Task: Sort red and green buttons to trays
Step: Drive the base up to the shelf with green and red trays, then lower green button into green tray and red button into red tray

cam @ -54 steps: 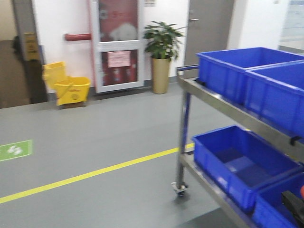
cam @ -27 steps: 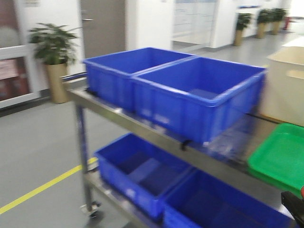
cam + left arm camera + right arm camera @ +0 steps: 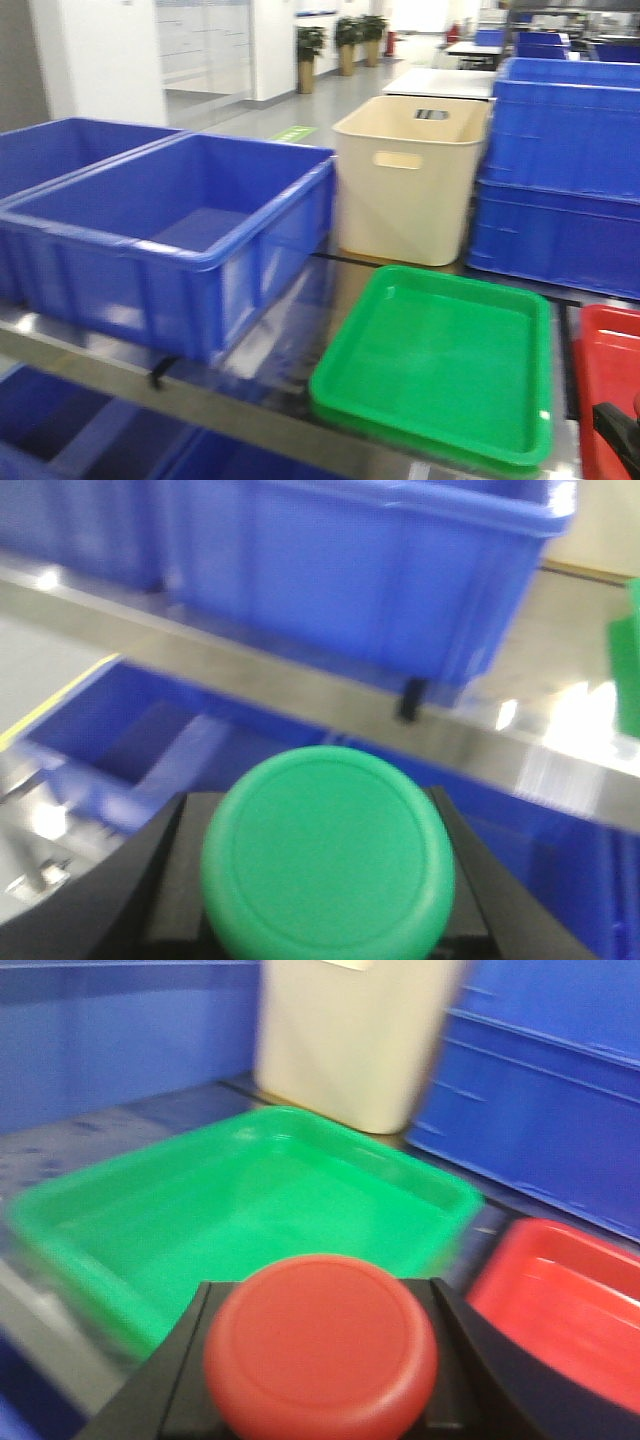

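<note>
Left gripper (image 3: 320,892): nearly closed on the green button (image 3: 328,852). Black fingers (image 3: 150,880) sit tight on both sides of the cap. The grip on the switch body is hidden under the cap. The button is in the air, cap towards the wrist camera, off the near edge of the steel surface (image 3: 330,695). A blue crate on the lower shelf (image 3: 130,745) is below it. A blue crate on top (image 3: 380,570) stands beyond the edge.

Right gripper (image 3: 322,1375): same narrow opening, clamped round the red button (image 3: 322,1345), a black finger on each side. Contact is again hidden by the cap. It is held up in front of the trays, touching neither.

Green tray (image 3: 250,1200) is straight ahead of the right gripper, flat on the surface. Red tray (image 3: 570,1290) is just beside it on the right, with a narrow gap between them. Cream tub (image 3: 350,1040) stands behind the green tray. Stacked blue crates (image 3: 560,1080) stand behind the red tray. In the front view the top blue crate is left of the green tray, close to it.

Both wrist views are motion-blurred.
</note>
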`<state>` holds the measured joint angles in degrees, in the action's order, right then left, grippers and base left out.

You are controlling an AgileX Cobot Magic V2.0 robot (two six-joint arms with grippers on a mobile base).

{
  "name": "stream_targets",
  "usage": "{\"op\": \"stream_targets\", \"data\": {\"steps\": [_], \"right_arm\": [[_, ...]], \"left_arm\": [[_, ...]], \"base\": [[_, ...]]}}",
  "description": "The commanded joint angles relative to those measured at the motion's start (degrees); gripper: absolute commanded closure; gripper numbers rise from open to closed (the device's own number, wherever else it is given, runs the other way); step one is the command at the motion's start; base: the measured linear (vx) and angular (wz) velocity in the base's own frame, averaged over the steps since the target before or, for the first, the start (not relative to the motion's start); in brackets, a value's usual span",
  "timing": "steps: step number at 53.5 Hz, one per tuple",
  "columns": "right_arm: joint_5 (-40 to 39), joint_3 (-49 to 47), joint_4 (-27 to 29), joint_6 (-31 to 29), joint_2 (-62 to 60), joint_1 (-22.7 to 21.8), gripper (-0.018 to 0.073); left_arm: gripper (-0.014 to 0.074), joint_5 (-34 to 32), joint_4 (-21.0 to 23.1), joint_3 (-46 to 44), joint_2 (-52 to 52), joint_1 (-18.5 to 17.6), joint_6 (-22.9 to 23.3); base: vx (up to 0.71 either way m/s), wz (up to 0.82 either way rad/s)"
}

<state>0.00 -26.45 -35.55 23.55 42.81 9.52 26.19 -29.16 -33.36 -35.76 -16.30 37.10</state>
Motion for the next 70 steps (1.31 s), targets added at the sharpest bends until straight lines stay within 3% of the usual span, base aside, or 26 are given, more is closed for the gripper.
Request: {"op": "stream_targets", "data": {"steps": [1, 40, 70], "right_arm": [[-4.3, -1.7, -0.3, -0.2, -0.3, 0.0, 0.0568], [-4.3, -1.7, -0.3, -0.2, -0.3, 0.0, 0.0568], [-4.3, -1.7, -0.3, -0.2, -0.3, 0.0, 0.0568]], "left_arm": [[0.0591, -4.0, -0.7, -1.8, 0.1, -0.1, 0.3], [0.0591, -4.0, -0.7, -1.8, 0.1, -0.1, 0.3], [0.0591, -4.0, -0.7, -1.8, 0.1, -0.1, 0.3]], "base": [[0.21, -0.59], [0.16, -0.54], [0.02, -0.06]]}}
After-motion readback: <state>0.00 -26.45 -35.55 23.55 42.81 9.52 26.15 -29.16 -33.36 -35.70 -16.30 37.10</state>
